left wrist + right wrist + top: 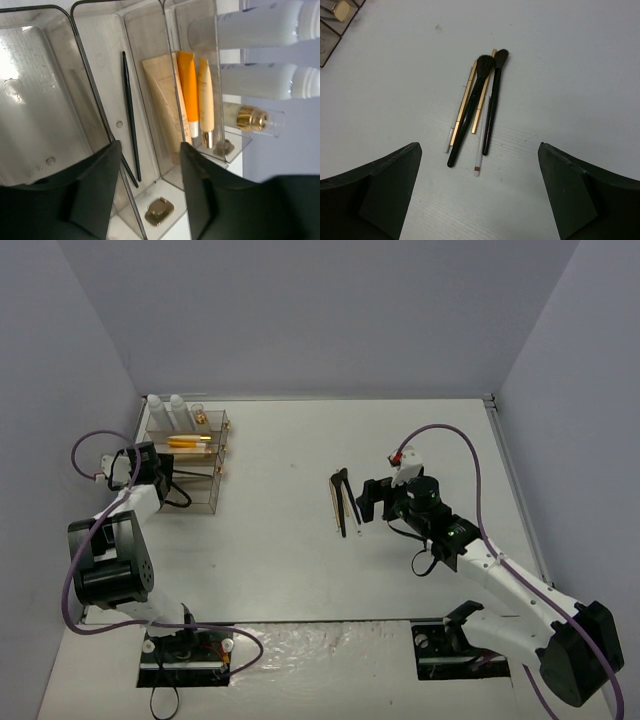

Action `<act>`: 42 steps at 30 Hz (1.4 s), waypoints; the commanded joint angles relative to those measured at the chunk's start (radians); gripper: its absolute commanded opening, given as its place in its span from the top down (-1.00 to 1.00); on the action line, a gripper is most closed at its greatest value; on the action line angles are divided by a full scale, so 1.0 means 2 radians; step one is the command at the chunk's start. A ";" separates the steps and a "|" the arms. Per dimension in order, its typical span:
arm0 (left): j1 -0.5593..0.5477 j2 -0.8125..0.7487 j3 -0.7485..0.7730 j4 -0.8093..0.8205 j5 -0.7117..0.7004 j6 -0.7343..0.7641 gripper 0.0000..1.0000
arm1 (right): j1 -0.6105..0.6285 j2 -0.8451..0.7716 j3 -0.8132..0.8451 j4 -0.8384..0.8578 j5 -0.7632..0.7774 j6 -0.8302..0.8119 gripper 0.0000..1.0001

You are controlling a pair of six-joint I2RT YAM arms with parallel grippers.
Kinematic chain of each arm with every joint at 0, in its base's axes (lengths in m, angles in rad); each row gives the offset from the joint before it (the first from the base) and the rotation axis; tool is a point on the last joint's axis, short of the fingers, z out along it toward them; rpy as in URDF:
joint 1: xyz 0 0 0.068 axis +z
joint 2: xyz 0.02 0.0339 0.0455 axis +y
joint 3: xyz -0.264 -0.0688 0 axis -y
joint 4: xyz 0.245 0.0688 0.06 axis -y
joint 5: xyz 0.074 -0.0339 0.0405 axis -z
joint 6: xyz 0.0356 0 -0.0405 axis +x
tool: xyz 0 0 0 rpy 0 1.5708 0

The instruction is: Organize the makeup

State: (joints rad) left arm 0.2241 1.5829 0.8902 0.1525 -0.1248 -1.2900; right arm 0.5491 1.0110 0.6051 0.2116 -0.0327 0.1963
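At the far left of the table (300, 570), the clear acrylic organizer (195, 490) holds most of the makeup. The left gripper (150, 150) sits at its near-left side, pointing into it. Its jaws are apart and hold nothing. A gold knob (159, 211) on a drawer front shows in the gap between them, touching neither finger.

Beyond the fingers, one slim black brush (130, 120) lies alone in a drawer compartment. Past it lie a wide beige tube (160, 100), an orange tube (188, 90) and a pale peach tube (206, 100), side by side. Two white bottles (255, 30) and a gold-capped vial (252, 119) sit at the far end of the organizer, well past the fingertips.

Right of the table's middle, the right gripper (478, 165) hangs over a loose pile with its jaws spread wide and empty. The pile lies on the bare table between the two fingers and just ahead of them. It has two black brushes (490, 115) with bristle ends pointing away from the gripper, two gold-coloured sticks (484, 95) partly under them, and two thin white pencils (480, 140). From above, the pile is just left of this gripper and well apart from the organizer.
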 commanded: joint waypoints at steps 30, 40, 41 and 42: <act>-0.128 -0.378 0.029 -0.296 0.201 0.527 -0.94 | -0.004 0.380 0.232 0.012 0.055 -0.007 0.27; -0.128 -0.382 0.026 -0.292 0.213 0.518 -0.94 | -0.005 0.418 0.235 0.019 0.075 -0.002 0.47; -0.129 -0.381 0.025 -0.292 0.213 0.518 -0.94 | -0.006 0.420 0.233 0.020 0.076 -0.002 0.49; -0.129 -0.381 0.025 -0.292 0.214 0.518 -0.94 | -0.006 0.421 0.232 0.021 0.076 -0.002 0.51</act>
State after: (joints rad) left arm -0.0319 0.8297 0.9062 -0.4828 0.2793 -0.2615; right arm 0.5471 1.8568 1.0382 0.1987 0.0769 0.1856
